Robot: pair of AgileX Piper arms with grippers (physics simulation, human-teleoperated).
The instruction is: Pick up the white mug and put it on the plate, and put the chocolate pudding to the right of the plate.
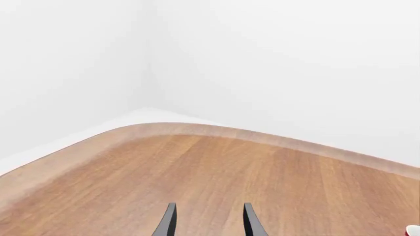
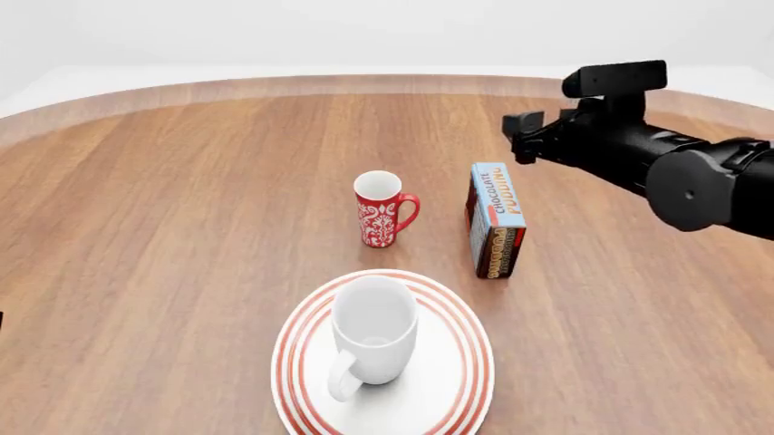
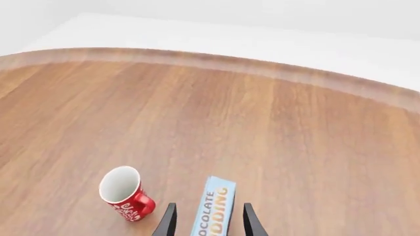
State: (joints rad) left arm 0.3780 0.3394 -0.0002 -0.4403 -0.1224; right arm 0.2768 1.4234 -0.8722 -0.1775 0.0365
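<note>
The plate [image 2: 466, 381] is cut off by the front view's bottom edge. The pudding [image 3: 213, 209] is cropped at the right wrist view's edge. The right gripper [image 3: 208, 220] shows only fingertips there. A white-and-red sliver [image 1: 413, 229], possibly the plate, is unidentifiable.

White mug [image 2: 375, 335] stands on the red-ringed plate [image 2: 459, 399]; chocolate pudding [image 2: 498, 220] stands on edge beyond.

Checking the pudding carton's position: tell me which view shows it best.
The front view: the chocolate pudding is whole there, on edge beside the red mug, beyond the plate. The right wrist view shows only its far end between the open claw fingers; the left wrist view shows none of it.
</note>
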